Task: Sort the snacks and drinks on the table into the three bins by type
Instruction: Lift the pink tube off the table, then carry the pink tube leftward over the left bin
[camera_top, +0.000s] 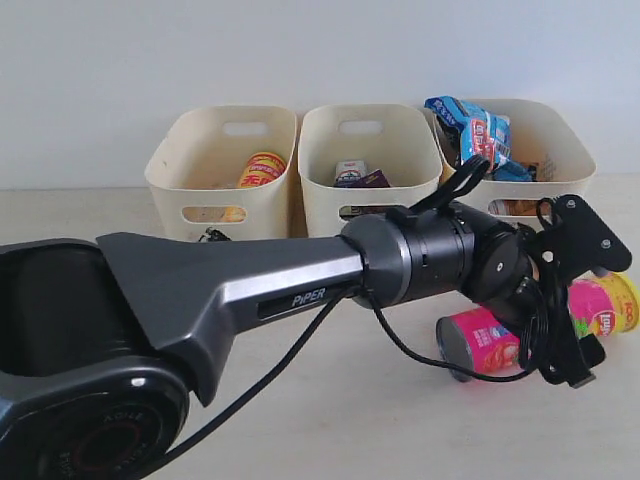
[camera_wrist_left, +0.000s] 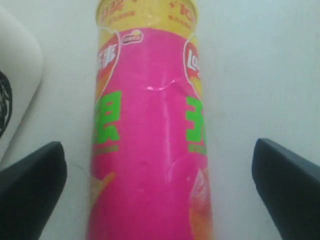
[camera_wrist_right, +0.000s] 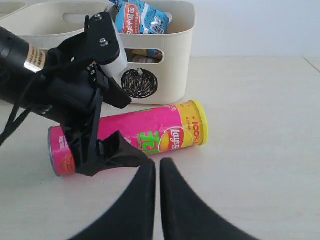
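"Pincers first: how does the left gripper (camera_wrist_left: 157, 147) stand?"

"Wide open. It reaches across to the right side of the table (camera_top: 400, 430). Its two dark fingers (camera_wrist_left: 30, 185) straddle the pink chip tube (camera_wrist_right: 165, 132), one on each side, with a bare gap between each finger and the tube. It has hold of nothing."

"And the tube itself?"

"It lies on its side on the table, just near of the right bin (camera_top: 560, 115), the one marked with a scribbled black circle. Its yellow end points right."

"The right gripper (camera_wrist_right: 157, 165)?"

"Closed tight and empty, its two tips pressed together. It sits on the near side of the tube, a little apart from it."

"What's in the bins?"

"The left bin (camera_top: 222, 120) holds the yellow chip tube (camera_top: 262, 168). The middle bin (camera_top: 370, 112) holds the white and blue carton (camera_top: 350, 172) and the dark purple carton (camera_top: 377, 180). Blue packets (camera_top: 475, 130) pile up in the right bin, rising above its rim."
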